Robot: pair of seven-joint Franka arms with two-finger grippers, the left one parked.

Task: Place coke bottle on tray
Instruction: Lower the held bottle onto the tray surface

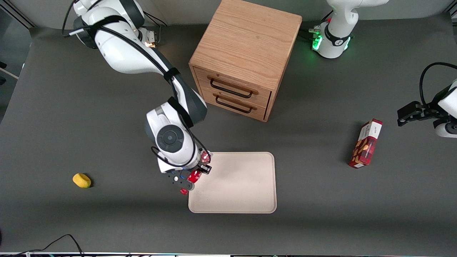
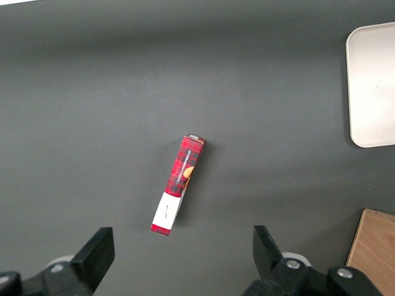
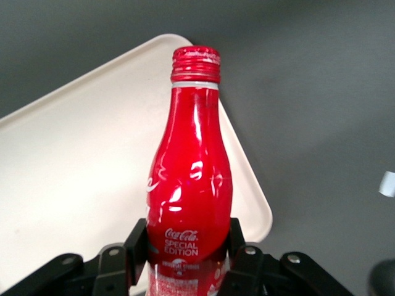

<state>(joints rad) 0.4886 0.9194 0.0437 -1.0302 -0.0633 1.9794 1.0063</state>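
gripper (image 1: 195,175) clamping coke bottle (image 3: 190,185), over tray (image 1: 235,182) edge

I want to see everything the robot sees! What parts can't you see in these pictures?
- Coke bottle, front view: mostly covered by the right arm's gripper, which is shut on it at the tray's edge.
- Bottle's base, right wrist view: hidden by the fingers and cut off.
- Tray, left wrist view: only one end shows.
- Snack box lettering: too small.
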